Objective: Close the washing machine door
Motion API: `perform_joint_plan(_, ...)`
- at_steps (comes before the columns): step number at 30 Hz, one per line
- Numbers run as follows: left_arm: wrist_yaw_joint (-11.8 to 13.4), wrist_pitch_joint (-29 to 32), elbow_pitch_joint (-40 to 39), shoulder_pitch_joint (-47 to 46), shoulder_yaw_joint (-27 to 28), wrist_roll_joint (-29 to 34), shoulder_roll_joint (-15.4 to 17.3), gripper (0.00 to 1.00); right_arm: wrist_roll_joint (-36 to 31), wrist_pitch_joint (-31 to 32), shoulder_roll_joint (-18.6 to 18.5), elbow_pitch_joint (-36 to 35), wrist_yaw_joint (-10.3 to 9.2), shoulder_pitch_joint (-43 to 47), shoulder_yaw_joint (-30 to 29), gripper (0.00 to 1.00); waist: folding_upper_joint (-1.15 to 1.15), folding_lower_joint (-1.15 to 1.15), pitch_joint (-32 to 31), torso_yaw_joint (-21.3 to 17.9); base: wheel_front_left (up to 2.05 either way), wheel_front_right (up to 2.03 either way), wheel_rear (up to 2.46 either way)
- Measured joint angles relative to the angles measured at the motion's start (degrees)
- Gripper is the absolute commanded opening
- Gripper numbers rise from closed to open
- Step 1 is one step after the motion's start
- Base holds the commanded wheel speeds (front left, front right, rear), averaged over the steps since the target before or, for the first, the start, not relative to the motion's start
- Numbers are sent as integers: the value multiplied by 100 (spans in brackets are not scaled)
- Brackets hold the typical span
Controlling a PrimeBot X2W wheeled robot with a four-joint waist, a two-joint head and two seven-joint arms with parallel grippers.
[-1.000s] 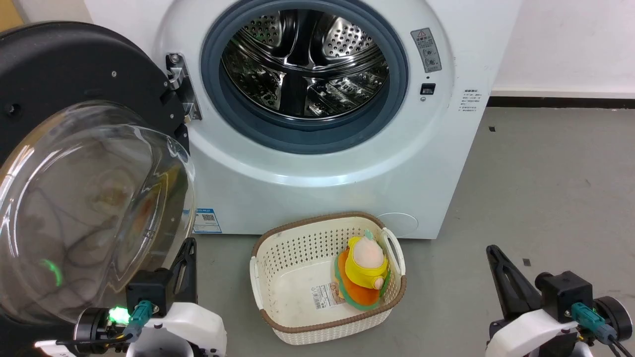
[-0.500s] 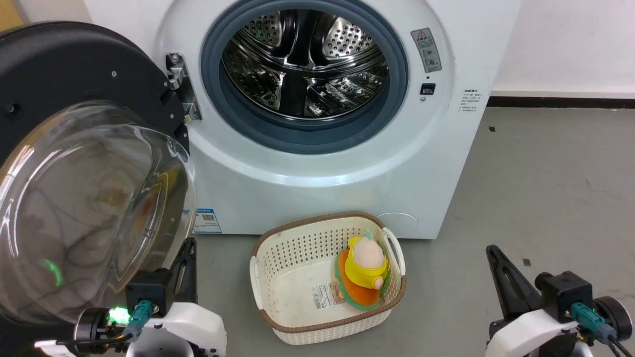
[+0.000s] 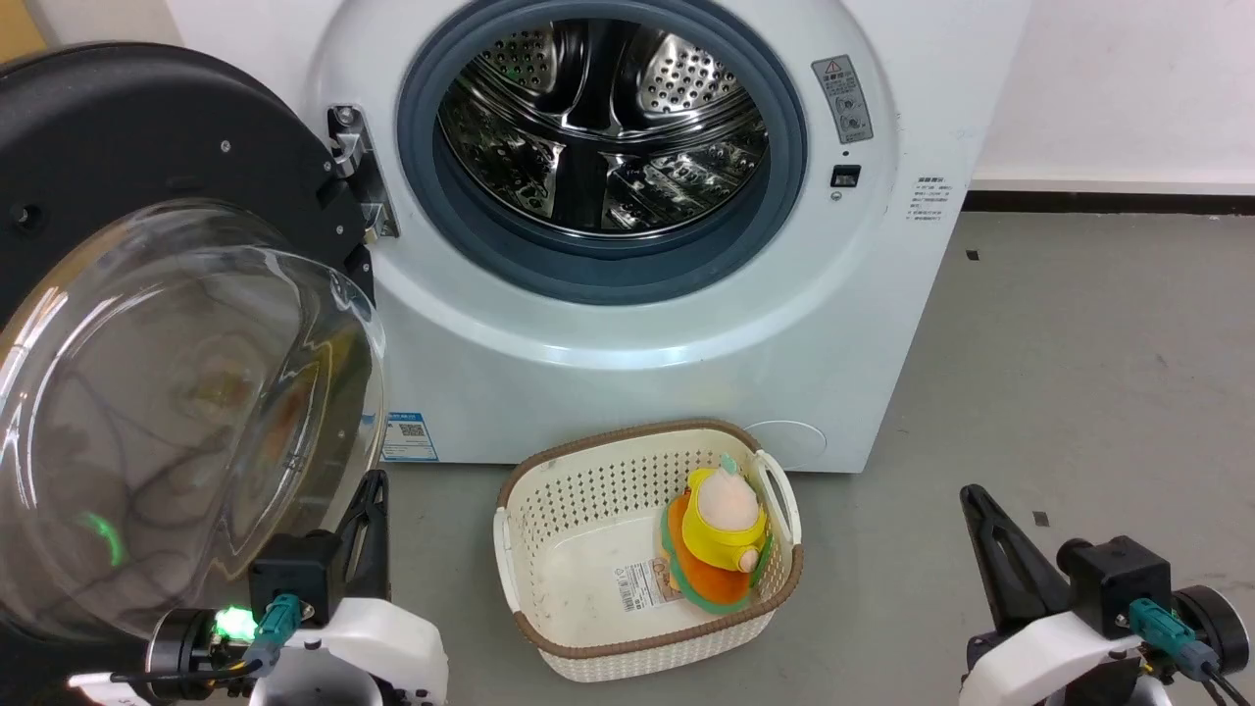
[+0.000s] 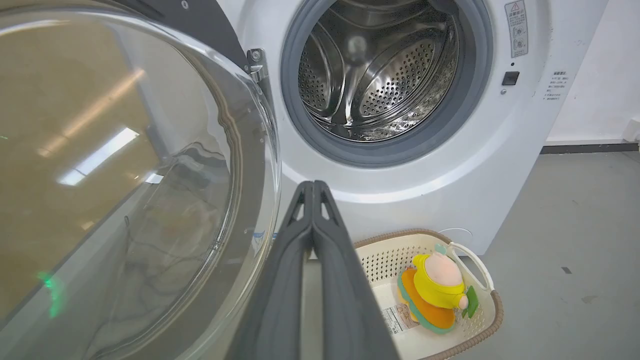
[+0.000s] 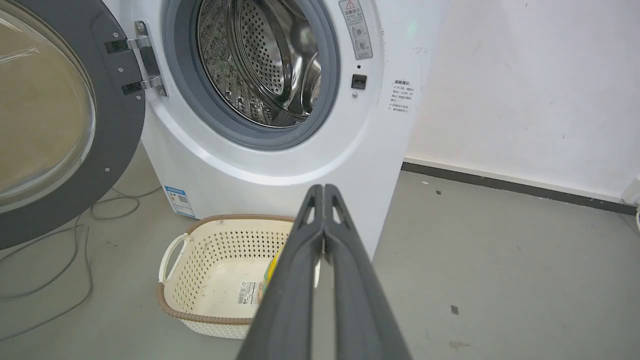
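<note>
The washing machine door (image 3: 147,118) stands swung wide open, hanging from a metal hinge (image 3: 358,172) at nine o'clock of the round opening. Its wide black rim frames a bulging clear glass bowl (image 3: 176,422) that faces out into the room. The washing machine (image 3: 627,373) is a big white front-loader standing on the floor, its mouth uncovered. A grey rubber ring (image 3: 787,157) circles a shiny perforated steel drum (image 3: 598,118). A small blue sticker (image 3: 407,436) sits at seven o'clock on its front.

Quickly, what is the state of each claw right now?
Left claw: closed, holding nothing.
Right claw: closed, holding nothing.
</note>
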Motion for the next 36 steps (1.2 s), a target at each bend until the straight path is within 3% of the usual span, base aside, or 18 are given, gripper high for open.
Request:
perform_joint_plan(1, 0, 0, 0, 0, 0, 0, 0, 0, 0, 0, 0, 0, 0, 0, 1, 0, 0, 0, 0, 0, 0, 0, 0)
perform_joint_plan(2, 3, 0, 2, -1, -1, -1, 0, 100, 3, 0, 0, -1, 0, 2, 0, 100, 0, 0, 0, 0, 0, 0, 0)
perform_joint_plan(18, 159, -109, -14, -4, -55, -1, 2, 100, 168, -111, 0, -41, 0, 3, -64, 100, 0, 0, 10, 33, 0, 0, 0)
perform_joint_plan(19, 175, -113, -25, -5, -60, -2, 2, 45, 169, -116, 0, -47, 0, 3, -66, 100, 0, 0, 11, 40, 0, 0, 0)
perform_joint_plan(20, 190, -118, -40, -7, -64, -1, 2, 0, 174, -118, 0, -54, 0, 3, -68, 100, 0, 0, 11, 49, 0, 0, 0)
perform_joint_plan(36, 224, -316, -615, -349, 214, -201, 163, 0, 359, -322, 0, -152, 0, 2, -80, 100, 0, 0, 50, 406, 0, 0, 0)
